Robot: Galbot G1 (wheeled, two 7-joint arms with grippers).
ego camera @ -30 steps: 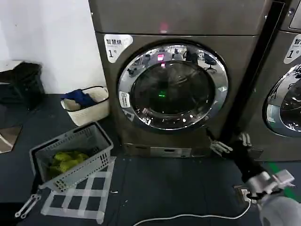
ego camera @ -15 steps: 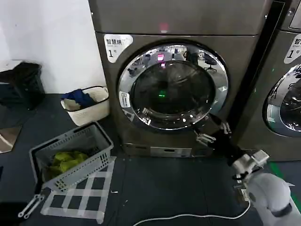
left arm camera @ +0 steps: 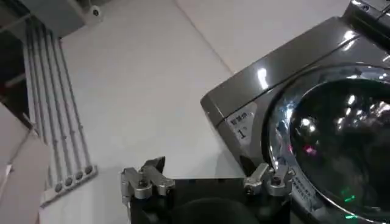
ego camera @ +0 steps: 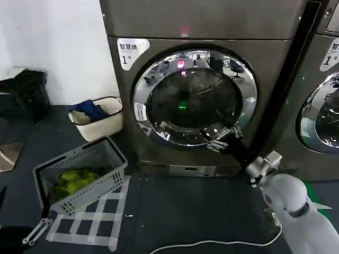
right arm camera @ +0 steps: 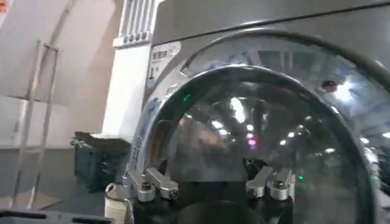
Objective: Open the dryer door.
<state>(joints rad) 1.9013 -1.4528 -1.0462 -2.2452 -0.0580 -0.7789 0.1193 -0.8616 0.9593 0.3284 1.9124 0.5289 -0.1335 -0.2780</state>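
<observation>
While the left gripper [ego camera: 34,230] hangs low over the floor's near-left corner by a taped grid [ego camera: 90,222], its fingers stand spread wide w/ nothing between them in the left wrist view. Next along the floor: a grey basket [ego camera: 82,174] w/ yellow-green cloth, then a cream basket [ego camera: 100,124] w/ blue cloth against the wall. Bronze-grey dryer [ego camera: 206,21] carries a white label [ego camera: 131,52] at its front's upper-left corner, reading "1" plus Chinese characters too small to make out; a smaller sticker at the ring's left side is unreadable. The dryer door [ego camera: 194,98] sits closed, flush in the front's centre. Right gripper [ego camera: 223,137] is at the door's lower-right rim, fingers apart and empty; contact w/ the chrome can't be judged. Neighbouring machine [ego camera: 318,106] is cut off at the right edge, its label only partly seen.
</observation>
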